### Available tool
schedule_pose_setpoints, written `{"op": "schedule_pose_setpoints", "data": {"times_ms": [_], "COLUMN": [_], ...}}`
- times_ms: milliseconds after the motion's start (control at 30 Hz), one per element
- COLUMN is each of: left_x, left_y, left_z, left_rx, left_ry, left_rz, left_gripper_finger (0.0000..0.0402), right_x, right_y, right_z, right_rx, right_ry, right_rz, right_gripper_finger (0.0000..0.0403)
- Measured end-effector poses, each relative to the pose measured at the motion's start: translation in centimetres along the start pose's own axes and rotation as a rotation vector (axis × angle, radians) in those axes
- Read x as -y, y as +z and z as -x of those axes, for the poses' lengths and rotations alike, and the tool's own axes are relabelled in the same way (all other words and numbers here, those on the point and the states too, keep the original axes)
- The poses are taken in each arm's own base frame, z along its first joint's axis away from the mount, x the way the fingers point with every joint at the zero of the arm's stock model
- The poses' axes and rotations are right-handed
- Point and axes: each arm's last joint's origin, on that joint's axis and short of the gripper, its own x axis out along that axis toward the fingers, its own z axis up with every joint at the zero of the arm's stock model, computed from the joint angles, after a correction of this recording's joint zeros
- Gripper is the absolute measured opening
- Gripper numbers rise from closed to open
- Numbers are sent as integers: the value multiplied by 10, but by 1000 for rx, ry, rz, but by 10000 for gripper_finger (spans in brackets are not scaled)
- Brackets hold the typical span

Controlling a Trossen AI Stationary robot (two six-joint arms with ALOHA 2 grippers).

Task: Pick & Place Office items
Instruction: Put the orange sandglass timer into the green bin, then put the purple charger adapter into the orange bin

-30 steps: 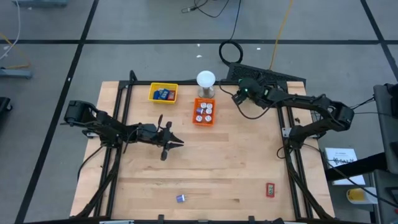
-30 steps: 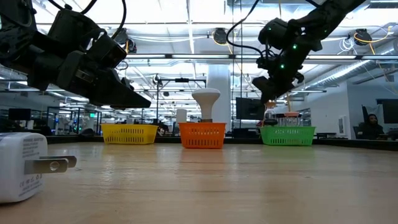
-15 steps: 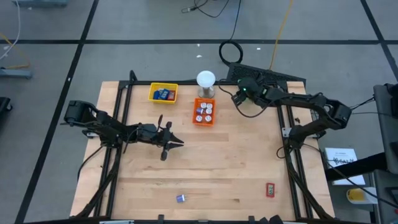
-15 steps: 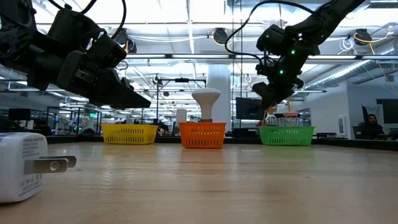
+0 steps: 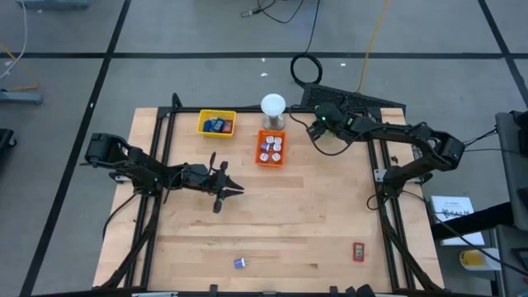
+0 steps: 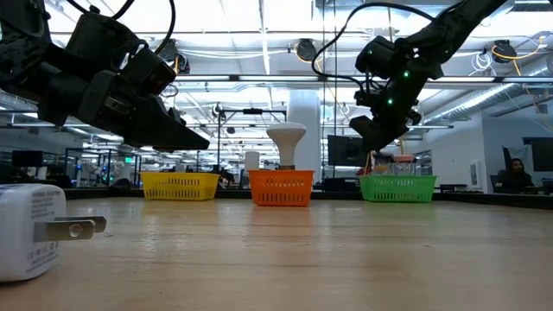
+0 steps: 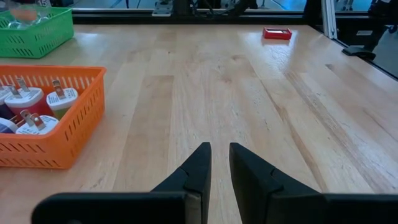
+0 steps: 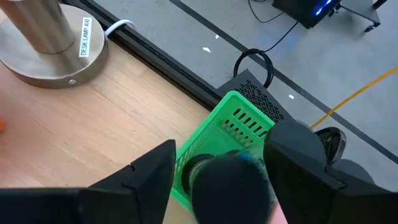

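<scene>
Fingers of the right end effector (image 8: 221, 168) stand apart around a dark round roll (image 8: 230, 180) (blurred, axis unclear) directly above the green tray (image 8: 239, 121). Left end effector (image 7: 219, 163), nearly shut and empty, hovers over the tabletop (image 7: 249, 93); a flat red block (image 7: 277, 33) lies far ahead.

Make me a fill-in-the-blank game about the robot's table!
1. The white chargers lie in the ___ tray.
2. The right gripper hangs over the ___ tray.
3. The lamp stands behind the ___ tray.
4. The left gripper holds ___.

Missing words: orange; green; orange; nothing
</scene>
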Motion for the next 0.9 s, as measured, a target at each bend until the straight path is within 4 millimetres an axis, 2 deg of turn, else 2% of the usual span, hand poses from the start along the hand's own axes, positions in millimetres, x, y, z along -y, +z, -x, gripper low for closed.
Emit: {"op": "schedule_pose_setpoints", "data": {"times_ms": [333,533,700,900], "left_x": [0,0,0,8], "left_y": [0,0,-3,-8], "left_z": [0,0,0,0], "left_rx": [0,0,-33,-84], "left_ry": [0,0,-1,-37], "left_rz": [0,0,3,-1], "left_gripper_finger": [56,56,56,56], "right_x": [2,5,-7,-46], "right_y": [1,7,10,-4], "right_z": [1,22,57,97], "right_rx": [11,69,161,214], "right_ry": [-61,-53,39,222], "right_rz": [25,29,29,117], "right_gripper_finger": [232,205,148,35]}}
